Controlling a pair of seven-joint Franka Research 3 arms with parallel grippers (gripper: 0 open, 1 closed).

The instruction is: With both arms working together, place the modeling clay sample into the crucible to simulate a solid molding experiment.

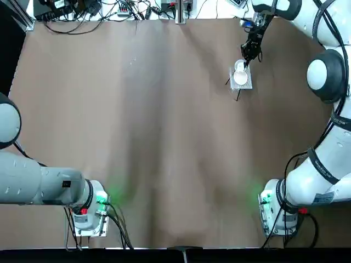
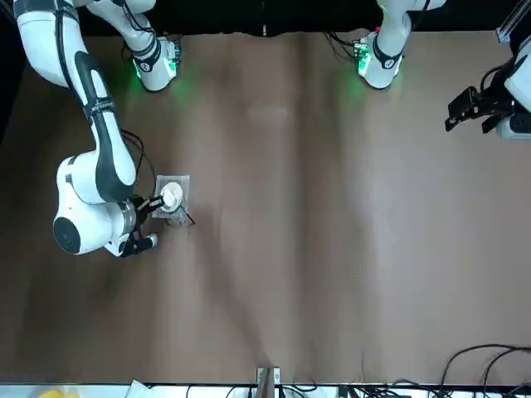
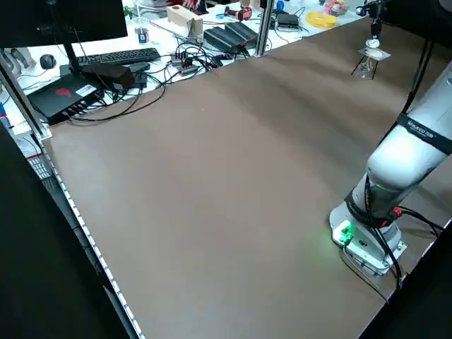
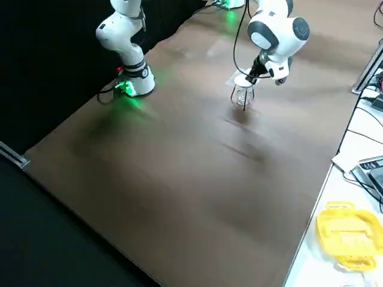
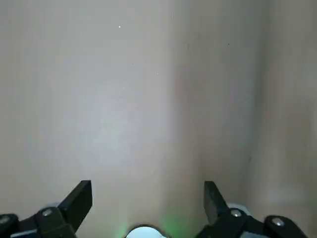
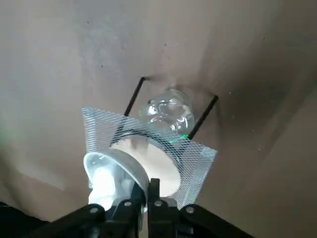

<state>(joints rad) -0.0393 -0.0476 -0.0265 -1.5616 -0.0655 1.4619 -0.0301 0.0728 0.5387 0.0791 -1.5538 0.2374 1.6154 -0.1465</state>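
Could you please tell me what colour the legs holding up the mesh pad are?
The legs are black, best seen in the right wrist view.

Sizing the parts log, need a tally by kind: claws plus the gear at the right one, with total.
Claws: 2 (right on the cup's rim, left open, off to the left)
White cup: 1
Mesh pad: 1
Legged stand: 1
Clear glass vessel: 1
Total: 6

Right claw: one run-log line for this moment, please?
right claw: shut on white cup | place: over mesh pad
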